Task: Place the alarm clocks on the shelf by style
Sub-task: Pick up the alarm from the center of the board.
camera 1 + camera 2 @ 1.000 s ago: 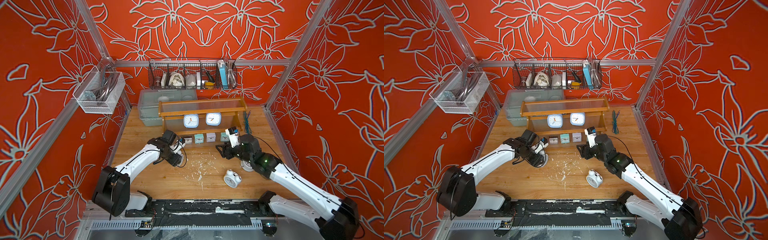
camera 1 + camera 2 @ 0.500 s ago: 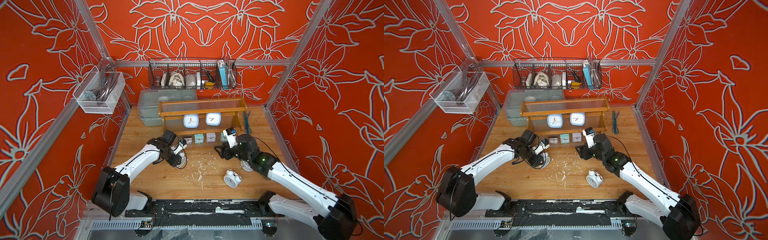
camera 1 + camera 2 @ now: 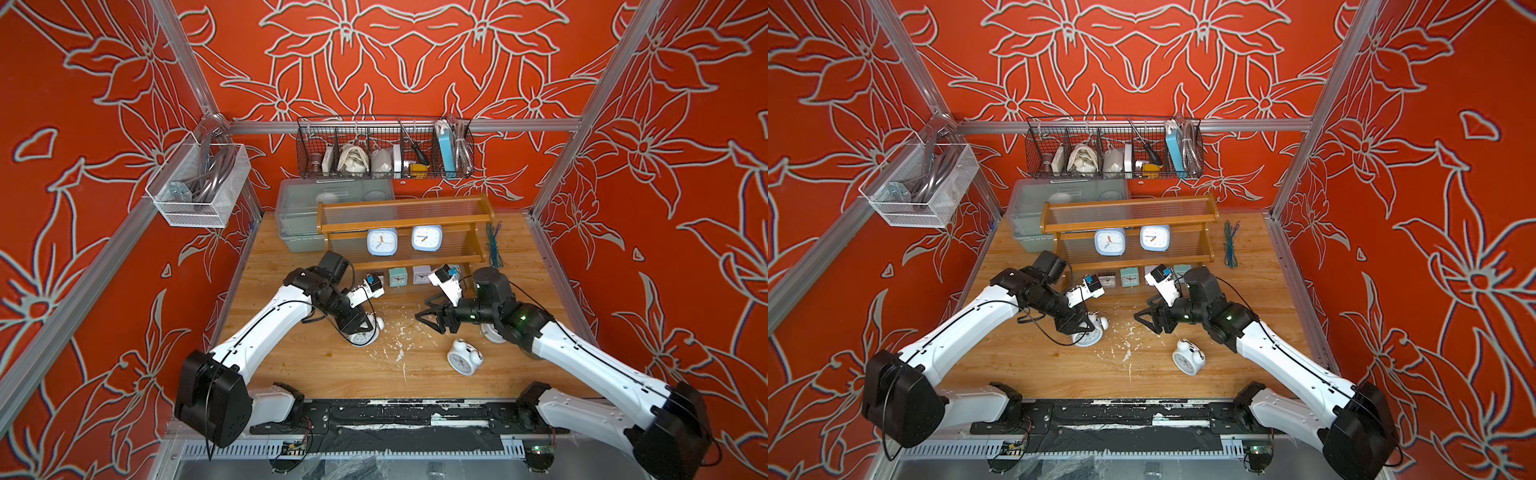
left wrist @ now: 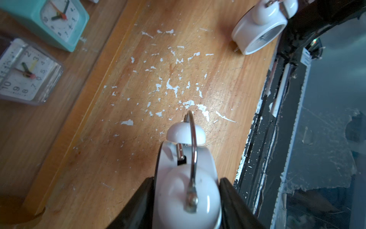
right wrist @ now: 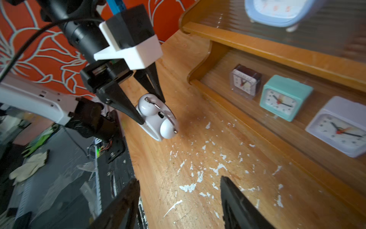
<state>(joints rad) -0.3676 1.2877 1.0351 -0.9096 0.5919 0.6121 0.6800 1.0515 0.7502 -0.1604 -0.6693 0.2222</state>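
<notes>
progress about two thirds, my guess. shelf middle tier has both pale-blue clocks side by side. bottom tier has the small square clocks in a row: dark clock, teal clock, white square clock, plus a second teal one half hidden behind the right arm. top tier bare.

left to do: three twin-bell clocks, none on the shelf, probably meant for the top tier. first twin-bell clock sits between the fingers of the left gripper, which pinches it on both sides; it is already lifted off the table. second twin-bell clock lies near the front edge. third twin-bell clock mostly hidden under the right arm. right gripper spread, holding nothing, above the table mid-way.

containers: clear bin behind the shelf, pale contents, cannot tell what. wire basket on the back wall, mixed odds and ends. mesh basket on the side wall, grey hose.
</notes>
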